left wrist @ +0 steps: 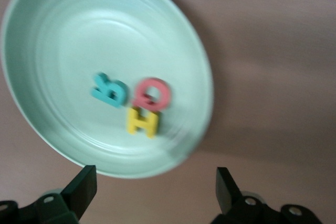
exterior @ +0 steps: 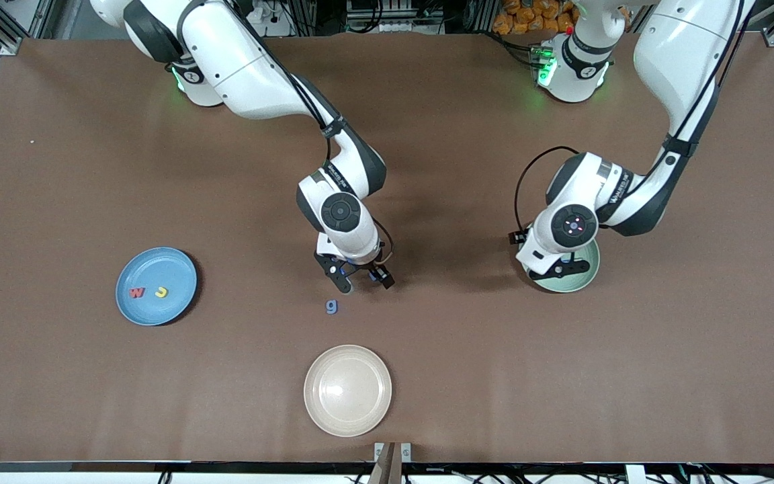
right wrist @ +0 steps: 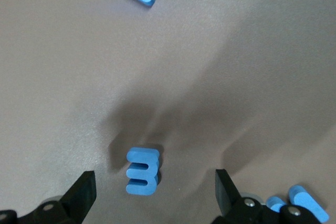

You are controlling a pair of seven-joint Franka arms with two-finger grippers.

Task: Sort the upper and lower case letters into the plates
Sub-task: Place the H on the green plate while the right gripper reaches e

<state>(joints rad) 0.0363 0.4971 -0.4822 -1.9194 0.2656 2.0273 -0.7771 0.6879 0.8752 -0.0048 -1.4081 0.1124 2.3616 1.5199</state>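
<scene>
Right gripper (right wrist: 153,183) is being held open, nothing grasped, low over the table at the middle of the front view. A blue E-shaped letter (right wrist: 142,171) is lying directly under it, between the fingers. Its long axis is running across the line joining the fingers, so the narrow width is likely being offered to the closing. The blue g (exterior: 332,306) is lying just below in the front view, nearer the camera. Left gripper (exterior: 557,269) is being held released over the mint plate (left wrist: 47,30), where three letters (left wrist: 134,103) are resting. The right arm is judged the nearer one.
</scene>
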